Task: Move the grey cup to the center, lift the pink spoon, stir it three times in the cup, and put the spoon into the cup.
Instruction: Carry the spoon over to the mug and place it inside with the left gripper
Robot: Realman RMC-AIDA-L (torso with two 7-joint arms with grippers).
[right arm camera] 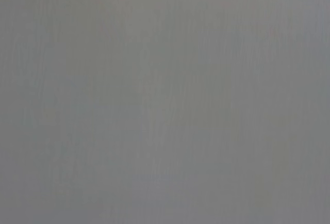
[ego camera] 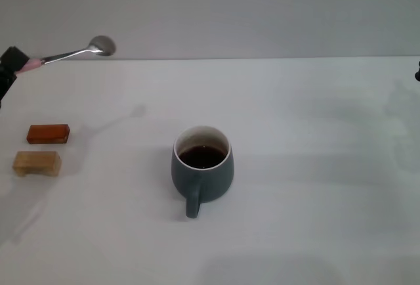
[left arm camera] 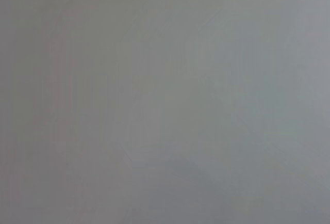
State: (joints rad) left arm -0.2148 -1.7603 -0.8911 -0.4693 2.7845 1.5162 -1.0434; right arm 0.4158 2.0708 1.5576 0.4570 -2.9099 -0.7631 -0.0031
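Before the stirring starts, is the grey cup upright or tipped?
Upright: the grey cup stands on the table, rim up, dark liquid level inside.

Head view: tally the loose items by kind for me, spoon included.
Dark blue-grey ceramic mug: 1
Pink-handled silver metal spoon, held off the table at far left: 1
Reddish-brown small block: 1
Tan small block: 1
Total: 4

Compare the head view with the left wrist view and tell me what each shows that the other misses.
Only the head view shows the scene: the left tool holding the pink spoon raised over the table, the grey cup of dark liquid mid-table, and two small blocks at the left. The left wrist view shows only blank grey. They share nothing identifiable.
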